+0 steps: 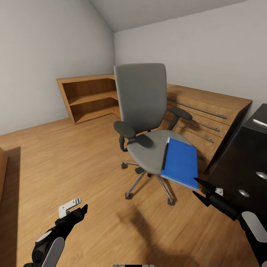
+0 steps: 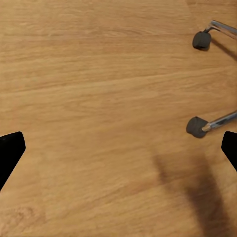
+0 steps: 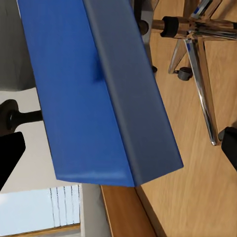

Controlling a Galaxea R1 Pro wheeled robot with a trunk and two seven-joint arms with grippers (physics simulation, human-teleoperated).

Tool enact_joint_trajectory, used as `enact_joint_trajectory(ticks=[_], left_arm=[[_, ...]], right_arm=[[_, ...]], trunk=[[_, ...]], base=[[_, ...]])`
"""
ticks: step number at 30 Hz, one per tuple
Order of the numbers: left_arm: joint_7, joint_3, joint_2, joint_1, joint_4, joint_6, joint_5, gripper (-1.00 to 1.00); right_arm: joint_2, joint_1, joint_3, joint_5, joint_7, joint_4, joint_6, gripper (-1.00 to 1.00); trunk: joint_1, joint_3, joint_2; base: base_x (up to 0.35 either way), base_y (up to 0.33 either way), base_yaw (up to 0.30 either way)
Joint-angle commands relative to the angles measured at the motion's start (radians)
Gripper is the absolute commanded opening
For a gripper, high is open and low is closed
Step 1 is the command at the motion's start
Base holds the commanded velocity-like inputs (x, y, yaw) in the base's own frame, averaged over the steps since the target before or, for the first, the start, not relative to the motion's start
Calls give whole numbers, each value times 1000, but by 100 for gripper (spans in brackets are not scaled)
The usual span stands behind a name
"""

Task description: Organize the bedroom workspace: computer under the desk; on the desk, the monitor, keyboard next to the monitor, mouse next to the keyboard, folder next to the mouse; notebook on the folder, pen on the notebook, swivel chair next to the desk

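1. Nearest your head camera are your 2 grippers: the left gripper hangs low over bare floor, and the right gripper sits just short of the near corner of the folder.
2. Your left wrist view shows the left fingers spread wide with nothing between them, only planks and 2 black casters on silver legs of the chair base.
3. Your right wrist view shows the right fingers also wide apart and holding nothing; the folder lies close ahead of them, not touched.
4. The bright blue folder lies flat on the grey seat of the swivel chair, at the seat's front edge on your right, its near end jutting past the seat rim.
5. The chair stands upright on its silver star base in the middle of the room, its back toward the far corner.
6. The floor is warm wooden plank, glossy enough to carry the chair's shadow.
7. The walls are plain pale grey under a sloped ceiling.
8. A low wooden shelf unit runs along the far-left wall, and a wooden drawer cabinet with long metal handles stands behind the chair.
9. At your right edge is the black drawer unit with round silver knobs.
10. You can read no brand, label or writing anywhere.
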Motion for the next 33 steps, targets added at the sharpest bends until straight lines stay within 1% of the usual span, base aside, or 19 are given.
enact_joint_trajectory(ticks=[1, 11, 33], left_arm=[[10, -2, 1, -1, -1, 1, 10, 100], [10, -2, 2, -1, -1, 2, 12, 100], [10, -2, 2, -1, -1, 2, 12, 100]], right_arm=[[0, -1, -2, 3, 4, 1, 6, 100], [0, -1, -2, 3, 4, 1, 6, 100], [0, -1, -2, 2, 4, 1, 6, 100]], trunk=[[0, -1, 0], [0, -1, 0], [0, -1, 0]], base=[[60, 37, 0], [116, 88, 0], [6, 5, 0]])
